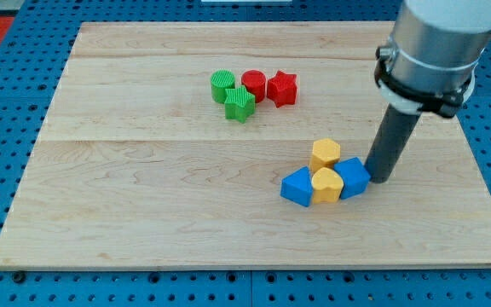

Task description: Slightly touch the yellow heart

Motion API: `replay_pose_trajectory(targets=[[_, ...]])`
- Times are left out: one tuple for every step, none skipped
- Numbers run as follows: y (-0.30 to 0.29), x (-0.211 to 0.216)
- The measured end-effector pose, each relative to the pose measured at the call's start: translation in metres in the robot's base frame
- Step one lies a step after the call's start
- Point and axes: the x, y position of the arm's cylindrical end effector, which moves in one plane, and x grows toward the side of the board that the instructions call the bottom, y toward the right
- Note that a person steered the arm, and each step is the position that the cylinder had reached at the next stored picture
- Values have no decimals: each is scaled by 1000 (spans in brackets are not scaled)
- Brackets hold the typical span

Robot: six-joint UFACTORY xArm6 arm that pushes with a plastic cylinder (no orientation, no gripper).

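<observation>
Yellow heart (pixel 326 183) sits at nine o'clock beyond the blue block (pixel 353 177) your tip (pixel 379 178) touches; with no gripper fitted, pushing risks scattering the cluster.

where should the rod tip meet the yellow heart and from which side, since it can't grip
Best guess: its lower face, coming from the view's bottom. The yellow heart is boxed in by blue blocks at its left and right and the yellow hexagon above. My tip sits right of the right-hand blue block.

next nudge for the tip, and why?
Probably back off and come round toward the view's bottom. My tip sits against the blue block, which lies between it and the yellow heart; pushing straight in would shove the cluster.
</observation>
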Motion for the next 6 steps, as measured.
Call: replay_pose_trajectory(targets=[[38, 7], [60, 44], [11, 81], [-29, 60], [-67, 48], [-101, 48]])
